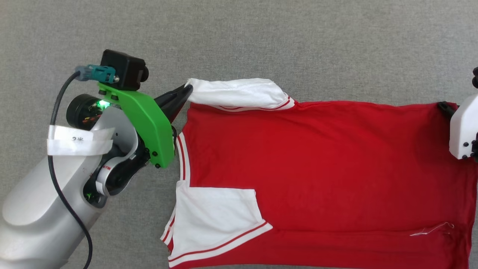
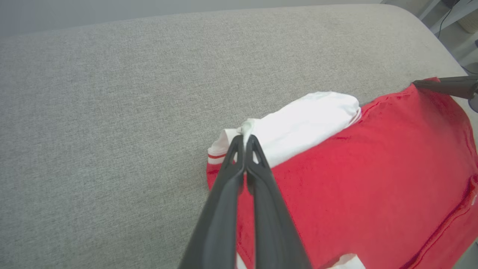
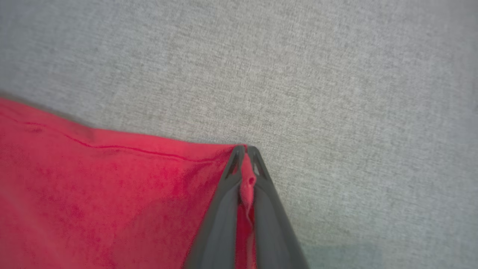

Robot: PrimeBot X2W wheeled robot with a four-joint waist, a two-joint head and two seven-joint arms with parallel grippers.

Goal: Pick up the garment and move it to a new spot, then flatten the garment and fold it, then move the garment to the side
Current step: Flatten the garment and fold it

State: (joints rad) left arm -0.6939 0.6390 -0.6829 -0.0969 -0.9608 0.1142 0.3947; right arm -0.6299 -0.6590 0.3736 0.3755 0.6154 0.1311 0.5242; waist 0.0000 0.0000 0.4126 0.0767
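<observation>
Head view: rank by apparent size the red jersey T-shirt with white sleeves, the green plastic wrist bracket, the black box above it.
1. red jersey T-shirt, by far.
2. green plastic wrist bracket.
3. black box.
The last two sit nearer the camera, looking enlarged.

Bottom of garment [image 1: 317,157] cut off by head view's lower edge. Right gripper [image 1: 445,107] mostly past right edge; just white casing [image 1: 463,127] and one dark tip show. Left gripper [image 1: 186,90] fingers partly hidden behind green bracket [image 1: 149,123]. Writing on white tape [image 1: 78,140] too small to read. Small white bit [image 1: 433,229] on garment: cannot tell what. Right wrist view blurry.
</observation>
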